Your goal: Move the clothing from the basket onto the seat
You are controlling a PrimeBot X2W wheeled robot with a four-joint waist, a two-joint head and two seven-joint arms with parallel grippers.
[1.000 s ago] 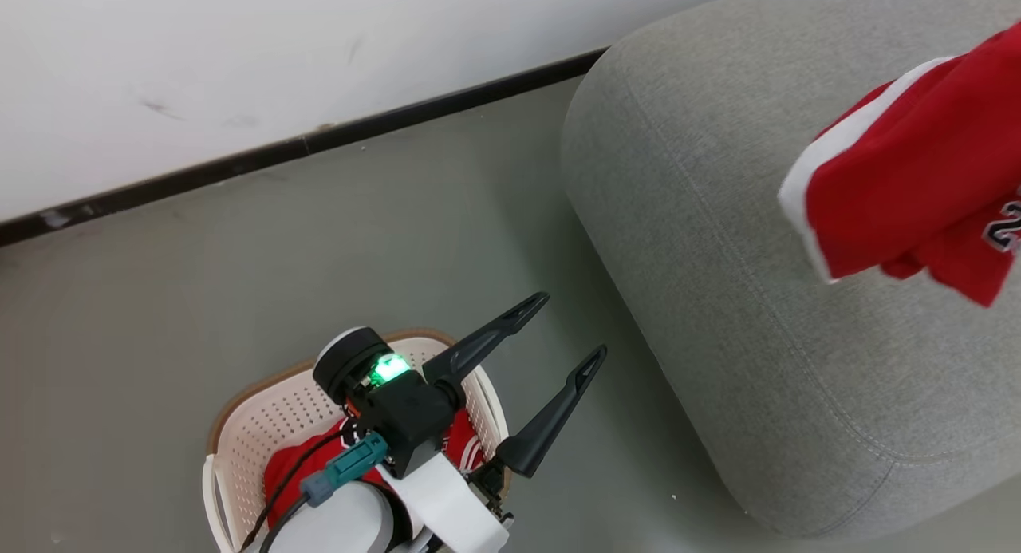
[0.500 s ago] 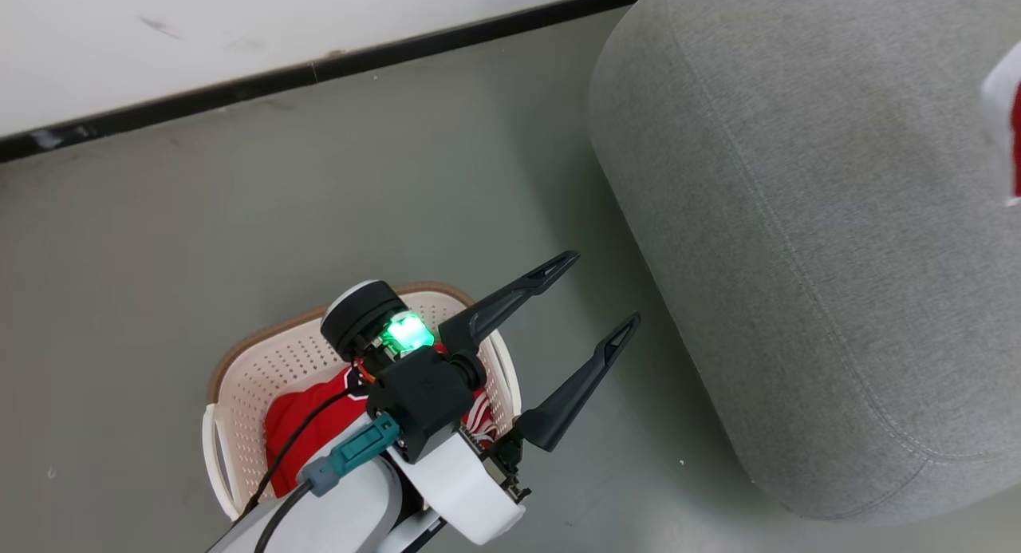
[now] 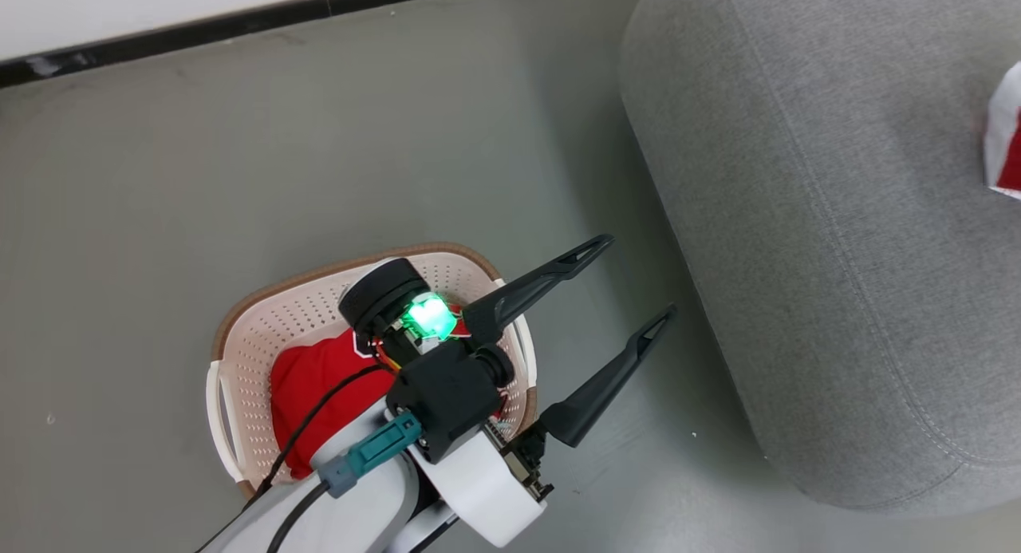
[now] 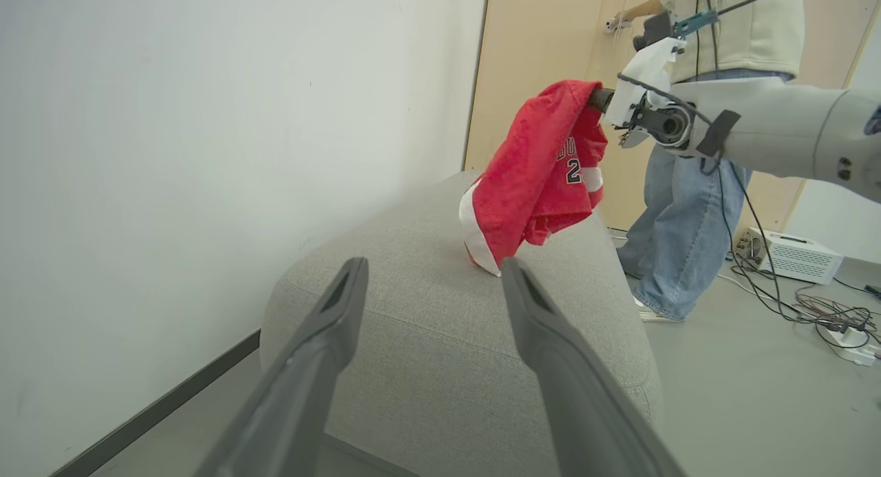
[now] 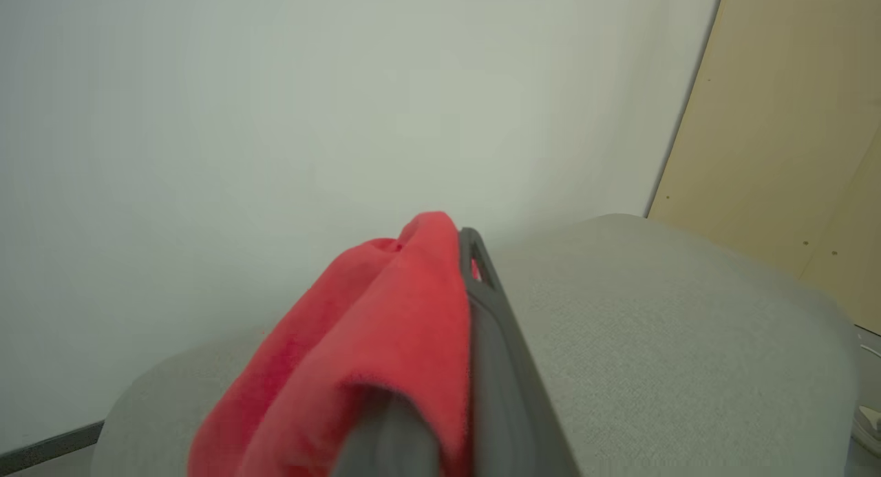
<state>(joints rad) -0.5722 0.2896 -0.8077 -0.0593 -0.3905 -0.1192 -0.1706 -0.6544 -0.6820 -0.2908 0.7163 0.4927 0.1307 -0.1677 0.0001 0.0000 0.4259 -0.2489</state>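
Most of the shift in your head view is the camera itself: the wall strip has thinned and the basket point(image 3: 263, 329) now sits higher in that view. It stands on the floor as before. The real change is on the right. The red garment point(image 4: 537, 181) filled that side 1 second ago and now shows there as a white-and-red sliver. That is more than the camera shift explains, so it has travelled deeper over the seat point(image 3: 798, 218), well in from the edge nearest the basket.

Your right gripper point(image 5: 462, 246) has its jaws fully closed on that garment, the cloth bunched over one finger. From the left wrist view it hangs above the seat's top with its white hem low. You cannot tell whether the hem touches the cushion.

Your left gripper point(image 3: 638, 275) hovers over the basket's seat-side rim, its jaws spread wide and empty, pointing at the seat.

For the task, 1 garment looks ready to release. A second red garment point(image 3: 319, 385) lies in the basket, so another trip remains. A person point(image 4: 688, 202) stands at the seat's far end.
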